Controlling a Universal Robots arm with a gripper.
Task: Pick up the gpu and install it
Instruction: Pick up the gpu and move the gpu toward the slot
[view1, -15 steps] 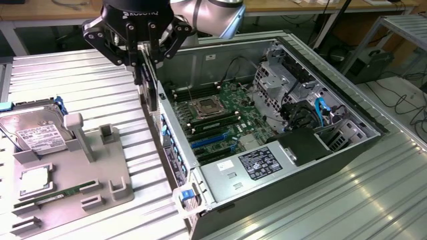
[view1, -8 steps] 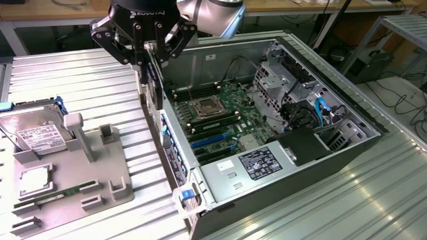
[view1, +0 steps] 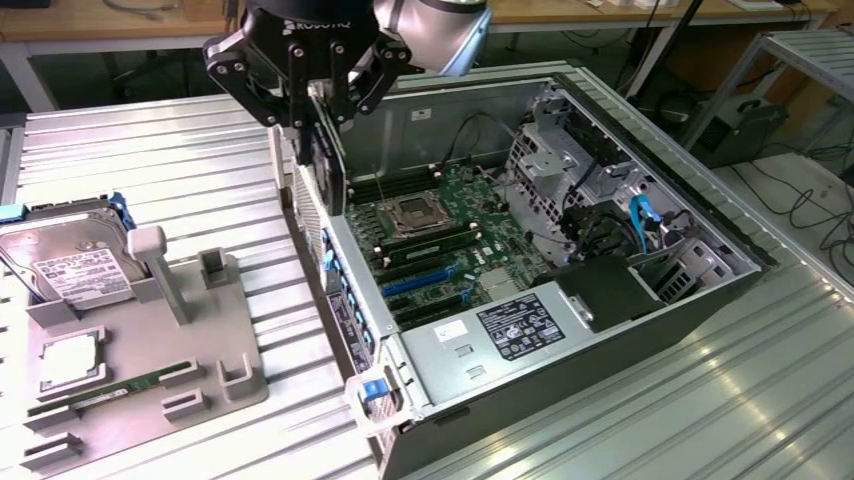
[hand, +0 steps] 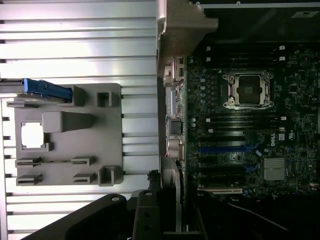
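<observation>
The pincer (view1: 318, 115) hangs above the open computer case (view1: 427, 125), its fingers closed on the gpu (view1: 327, 170). The card hangs upright and edge-on, just over the case wall nearest the exterior view's left. Inside the case lie the motherboard (view1: 487, 225), with its bare processor socket (view1: 411, 213), and a labelled power supply (view1: 461, 355). On the ribbed metal worktop (view1: 174, 170), towards the exterior view's left, a grey tray (view1: 214, 330) carries a hard drive (view1: 74, 265) and a green memory stick (view1: 114, 393).
</observation>
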